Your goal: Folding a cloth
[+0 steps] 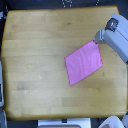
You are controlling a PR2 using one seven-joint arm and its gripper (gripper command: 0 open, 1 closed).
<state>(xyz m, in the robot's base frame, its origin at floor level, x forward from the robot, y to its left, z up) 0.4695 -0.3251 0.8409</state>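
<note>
Gripper (98,39) at cloth's (83,63) 1 o'clock corner; jaw state cannot be told.
Cloth: pink, flat, rotated diamond-wise, right of counter (35,55) centre. Its 3 o'clock edge lies near the counter's rim; wide bare wood at 9 and 12 o'clock.

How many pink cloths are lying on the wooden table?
1: a flat, thin pink-magenta fabric cloth on the wooden table, right of centre in the exterior view, by the grey gripper.

Wooden butcher-block tabletop (40,55) is filling most of the view, plank seams running left-right, light falling evenly. Dark floor is showing past its edges. Blurry white objects are sitting at the bottom edge, unidentifiable.
</note>
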